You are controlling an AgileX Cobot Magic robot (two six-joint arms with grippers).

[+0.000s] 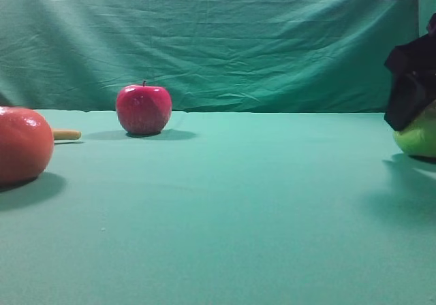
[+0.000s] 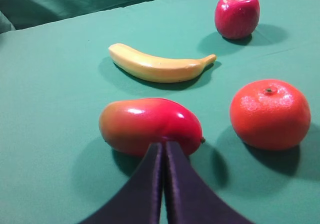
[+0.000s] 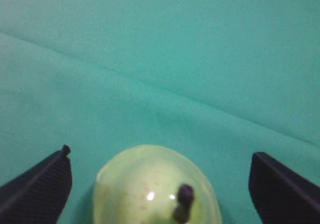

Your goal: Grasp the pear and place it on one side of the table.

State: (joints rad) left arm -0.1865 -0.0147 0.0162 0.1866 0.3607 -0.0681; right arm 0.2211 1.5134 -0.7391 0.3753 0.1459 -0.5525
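Leftmost, our left gripper (image 2: 163, 146) is pressed shut, empty, before a mango (image 2: 150, 125). Far right on the table (image 1: 238, 203) stands the pear (image 3: 156, 186), between our right gripper's (image 3: 160, 181) wide-spread, untouching fingers (image 3: 42, 184).

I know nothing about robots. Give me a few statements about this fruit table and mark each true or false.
1. The right pincer is open, one finger on each side of the pear. True.
2. The left pincer is open. False: its fingers are pressed together.
3. The banana lies between the apple and the mango. True.
4. The left pincer holds the orange. False: the orange sits alone on the table.
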